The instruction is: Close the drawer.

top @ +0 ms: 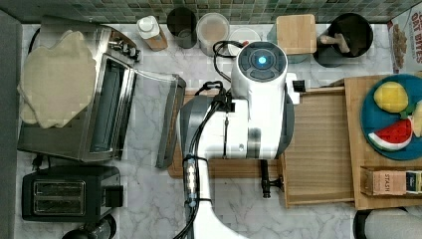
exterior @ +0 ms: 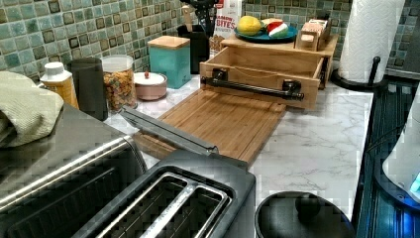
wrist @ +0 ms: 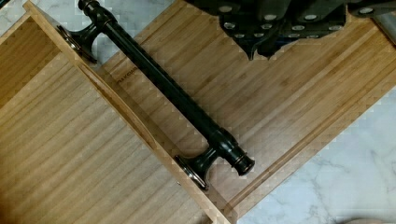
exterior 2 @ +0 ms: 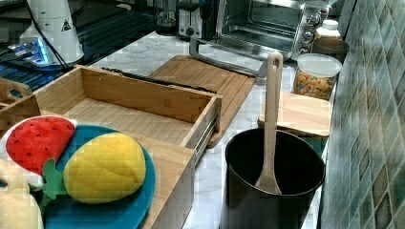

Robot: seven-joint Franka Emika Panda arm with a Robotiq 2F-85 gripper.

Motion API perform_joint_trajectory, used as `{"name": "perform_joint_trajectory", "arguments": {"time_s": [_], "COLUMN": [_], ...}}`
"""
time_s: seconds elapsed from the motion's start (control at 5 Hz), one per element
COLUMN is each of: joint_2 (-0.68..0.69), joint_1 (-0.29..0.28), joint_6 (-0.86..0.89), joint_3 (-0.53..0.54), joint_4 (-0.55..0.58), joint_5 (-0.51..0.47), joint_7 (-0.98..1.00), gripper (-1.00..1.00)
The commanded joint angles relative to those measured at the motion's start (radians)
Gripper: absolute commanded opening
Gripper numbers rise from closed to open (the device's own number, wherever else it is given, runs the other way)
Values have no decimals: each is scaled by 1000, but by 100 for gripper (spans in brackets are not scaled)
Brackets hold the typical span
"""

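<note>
Drawer (exterior: 262,62) pulled out of wooden box (exterior: 277,45), floor bare; sits at top view's right, front wall facing cutting board (exterior: 223,119). Dark bar handle (wrist: 163,88) on drawer front, held on 2 mounts, hanging over board edge. Gripper (wrist: 280,21) above board, just beside handle, apart from it; fingers almost closed. Blue plate (exterior 2: 95,210) with toy fruit on box top. Toaster oven (top: 99,114) door open, resting toward board's far end. Marble counter (exterior: 317,144) beneath all.
</note>
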State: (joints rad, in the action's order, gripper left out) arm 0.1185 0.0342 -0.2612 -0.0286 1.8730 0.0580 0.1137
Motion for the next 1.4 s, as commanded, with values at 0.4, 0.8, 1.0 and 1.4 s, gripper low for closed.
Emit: {"name": "perform_joint_trajectory", "arguments": {"time_s": [0.4,0.8,1.0,1.4], "joint_2": [0,0,0,-23], "joint_1": [-1,-3,-3,13], "joint_6": [0,0,0,-130], "joint_3": [-2,-3,-4,0], "joint_4": [7,7,7,108], "joint_5": [0,0,0,23], "joint_7": [0,0,0,269], "gripper": [-100,-100,-100,-100]}}
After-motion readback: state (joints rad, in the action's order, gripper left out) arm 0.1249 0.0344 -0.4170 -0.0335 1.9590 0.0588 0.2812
